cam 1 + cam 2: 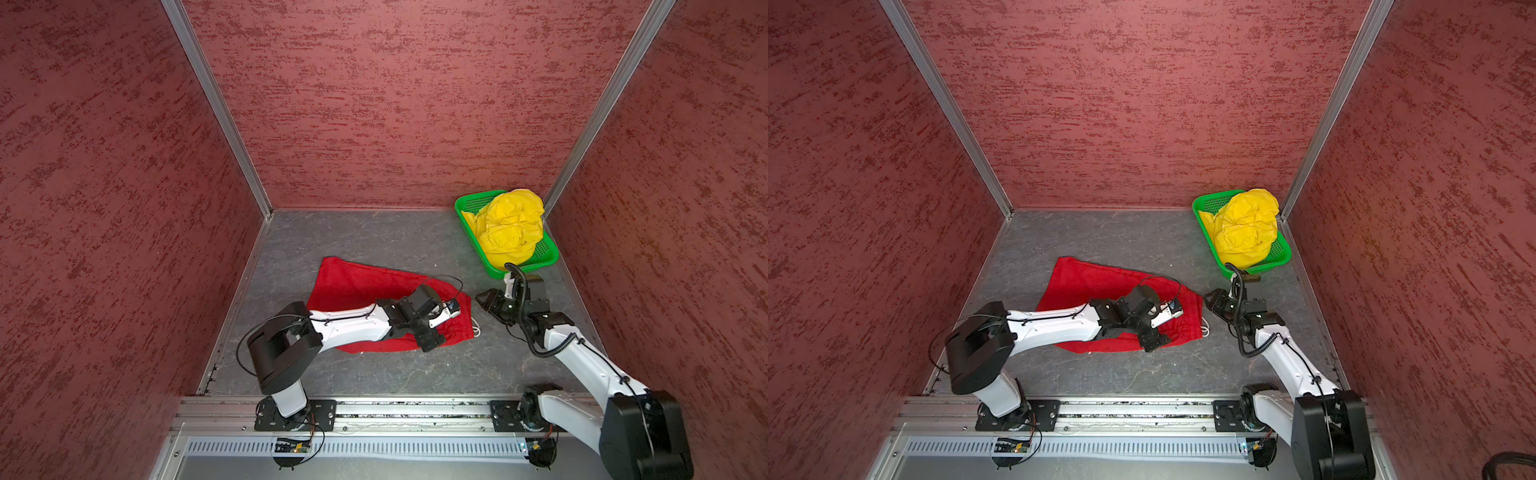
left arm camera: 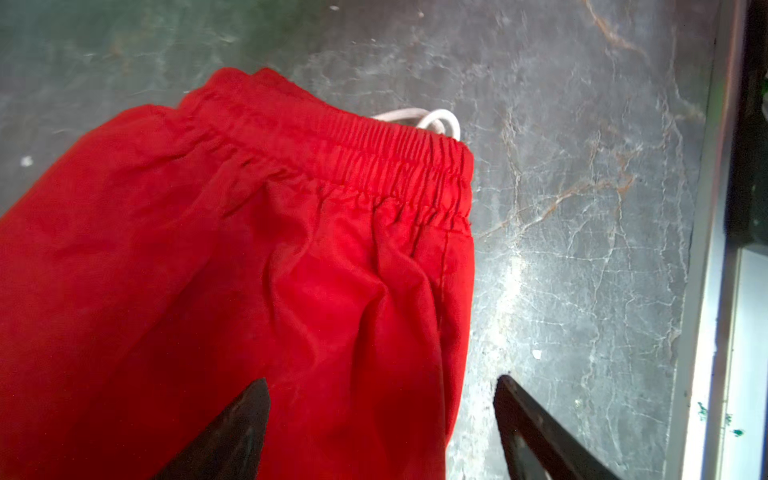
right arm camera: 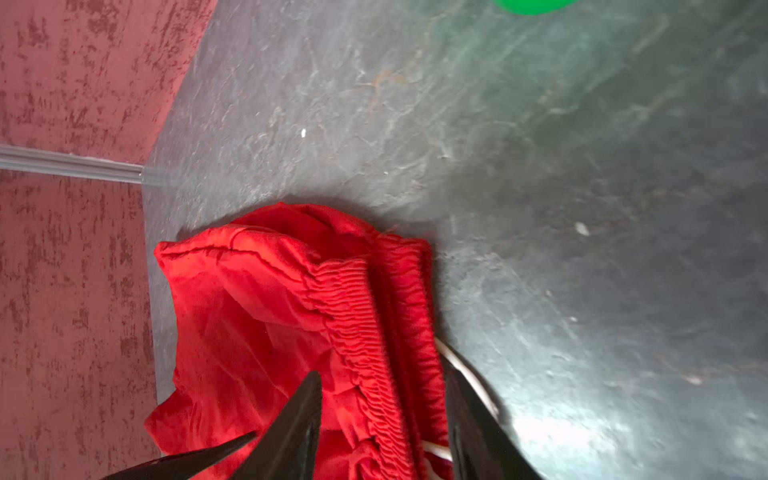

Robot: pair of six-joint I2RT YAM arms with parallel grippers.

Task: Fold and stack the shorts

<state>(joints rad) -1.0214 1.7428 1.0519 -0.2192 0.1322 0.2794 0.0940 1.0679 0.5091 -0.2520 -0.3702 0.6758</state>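
Note:
The red shorts (image 1: 357, 286) (image 1: 1084, 282) lie flattened on the grey floor, waistband (image 2: 353, 158) (image 3: 361, 316) toward the right, with the white drawstring (image 2: 440, 118) poking out past it. My left gripper (image 2: 382, 399) (image 1: 432, 332) hovers open over the front waistband corner, one finger above the cloth and the other above bare floor. My right gripper (image 3: 382, 395) (image 1: 482, 300) stands open at the waistband's end, the elastic showing between its fingers. The yellow shorts (image 1: 511, 228) (image 1: 1246, 228) sit crumpled in the green basket (image 1: 469, 203).
The green basket (image 1: 1208, 199) stands in the back right corner against the red textured walls. An aluminium rail (image 1: 395, 411) carrying both arm bases runs along the front. The floor (image 1: 374, 237) behind the red shorts is grey marbled stone.

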